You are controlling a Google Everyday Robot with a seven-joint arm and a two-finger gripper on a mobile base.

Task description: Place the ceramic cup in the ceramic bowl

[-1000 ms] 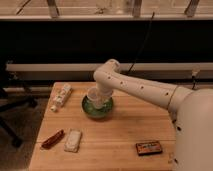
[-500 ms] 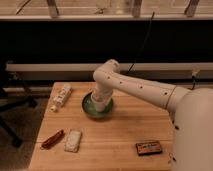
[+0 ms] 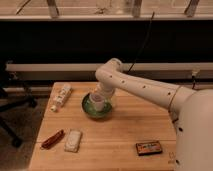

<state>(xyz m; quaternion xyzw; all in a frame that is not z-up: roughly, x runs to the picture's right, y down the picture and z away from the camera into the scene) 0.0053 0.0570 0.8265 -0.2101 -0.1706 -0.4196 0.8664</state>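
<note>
The green ceramic bowl (image 3: pixel 88 109) sits on the wooden table, left of centre. The pale ceramic cup (image 3: pixel 97 103) is inside the bowl's rim, low over its middle and roughly upright. My gripper (image 3: pixel 98 95) comes down from the white arm directly onto the cup's top and is open. The arm hides the bowl's far right rim, and I cannot tell whether the cup's base touches the bowl.
A white tube-like pack (image 3: pixel 60 96) lies at the table's left edge. A red bar (image 3: pixel 52 139) and a white packet (image 3: pixel 73 140) lie near the front left. A dark flat box (image 3: pixel 149 148) lies front right. An office chair (image 3: pixel 10 107) stands to the left.
The gripper has opened a little wider at the cup. Everything else on the table has stayed put.
</note>
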